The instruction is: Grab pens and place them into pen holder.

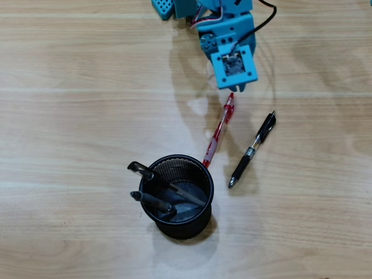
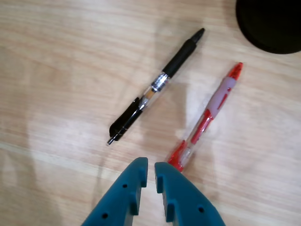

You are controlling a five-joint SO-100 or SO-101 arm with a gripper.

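Bright, even light; soft shadows, faint sheen, both views sharp.

Pale wood-grain table (image 1: 70, 116), smooth with a soft sheen. Black wire-mesh pen holder (image 1: 200, 218); translucent red plastic pen (image 2: 211, 110). Matt teal plastic gripper (image 2: 151, 173).

Red pen (image 1: 219, 130) and black pen (image 1: 252, 149) lie beside the mesh pen holder (image 1: 195, 224) holding two pens (image 1: 152, 200).
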